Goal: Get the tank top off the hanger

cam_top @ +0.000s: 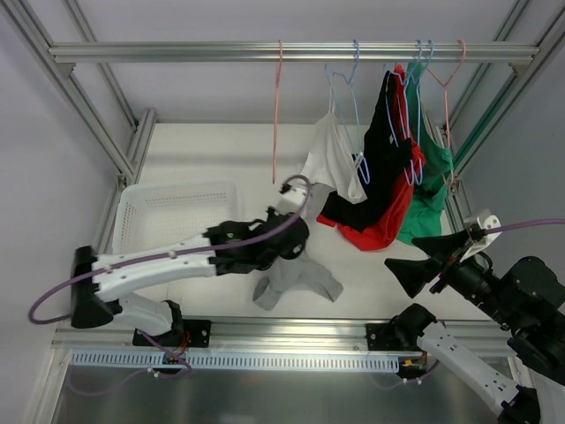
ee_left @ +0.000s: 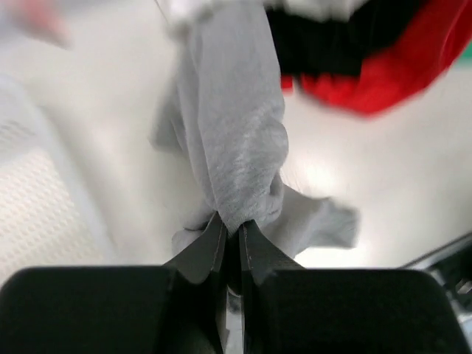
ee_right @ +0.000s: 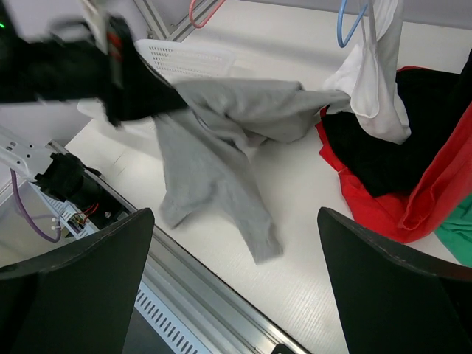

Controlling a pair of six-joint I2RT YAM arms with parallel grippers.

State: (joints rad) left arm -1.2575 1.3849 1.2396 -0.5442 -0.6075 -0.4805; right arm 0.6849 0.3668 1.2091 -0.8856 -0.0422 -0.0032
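The grey tank top [cam_top: 297, 279] hangs from my left gripper [cam_top: 294, 240], which is shut on a bunched fold of it [ee_left: 230, 133] above the table. Its lower part drapes onto the table near the front rail. Its far end stretches up to the white garment [ee_right: 372, 88], and I cannot tell whether it is still on a hanger. The left wrist view shows the jaws pinched tight on the grey cloth at the gripper [ee_left: 232, 225]. A bare pink hanger [cam_top: 276, 115] hangs just behind. My right gripper [cam_top: 404, 254] is wide open and empty, to the right of the top [ee_right: 221, 140].
Black [cam_top: 381, 163], red [cam_top: 381, 231], green [cam_top: 433, 201] and white [cam_top: 334, 163] garments hang on hangers from the top rail [cam_top: 177, 51]. A white basket [cam_top: 168, 212] stands at the left. The metal frame rail [cam_top: 291, 334] runs along the near edge.
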